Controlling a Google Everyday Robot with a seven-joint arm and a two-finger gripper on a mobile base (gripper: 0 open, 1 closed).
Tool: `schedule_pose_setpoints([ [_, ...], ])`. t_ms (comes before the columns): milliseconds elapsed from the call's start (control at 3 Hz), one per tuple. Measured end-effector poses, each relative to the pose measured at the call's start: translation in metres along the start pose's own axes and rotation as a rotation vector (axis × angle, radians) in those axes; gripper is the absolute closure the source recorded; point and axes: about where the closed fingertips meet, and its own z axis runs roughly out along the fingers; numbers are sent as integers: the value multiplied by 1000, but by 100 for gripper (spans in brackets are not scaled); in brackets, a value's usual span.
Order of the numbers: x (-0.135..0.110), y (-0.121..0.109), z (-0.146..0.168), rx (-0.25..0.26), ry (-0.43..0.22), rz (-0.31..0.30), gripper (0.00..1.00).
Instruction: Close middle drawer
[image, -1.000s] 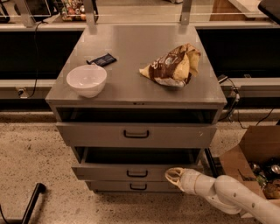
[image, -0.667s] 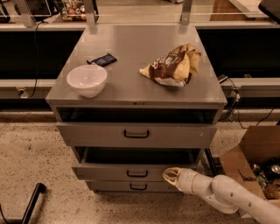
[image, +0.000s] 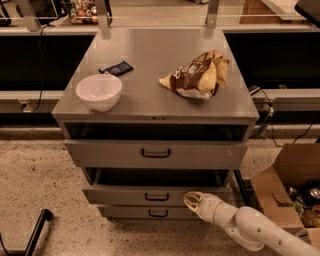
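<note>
The grey cabinet (image: 155, 90) has three drawers. The middle drawer (image: 120, 195) has a low wide front with a small black handle (image: 157, 197) and stands slightly pulled out, a dark gap above its front. The top drawer (image: 100, 152) with the larger handle is also pulled out a little. The lowest drawer (image: 125, 213) sits just below. My gripper (image: 192, 201), on a white arm from the lower right, is right at the front of the middle drawer, to the right of its handle.
A white bowl (image: 99, 91), a dark packet (image: 116, 68) and a brown chip bag (image: 197, 75) lie on the cabinet top. An open cardboard box (image: 290, 185) with items stands on the floor at the right. A black bar (image: 35, 232) shows at lower left.
The gripper has moved slightly left along the middle drawer's front. The drawer's opening looks about the same.
</note>
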Motion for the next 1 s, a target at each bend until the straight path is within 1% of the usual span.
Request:
schedule_pose_setpoints([
  [333, 7, -10, 17, 42, 6, -15, 100],
  [667, 10, -15, 20, 48, -3, -3, 100],
  [1000, 8, -17, 17, 41, -39, 13, 100],
])
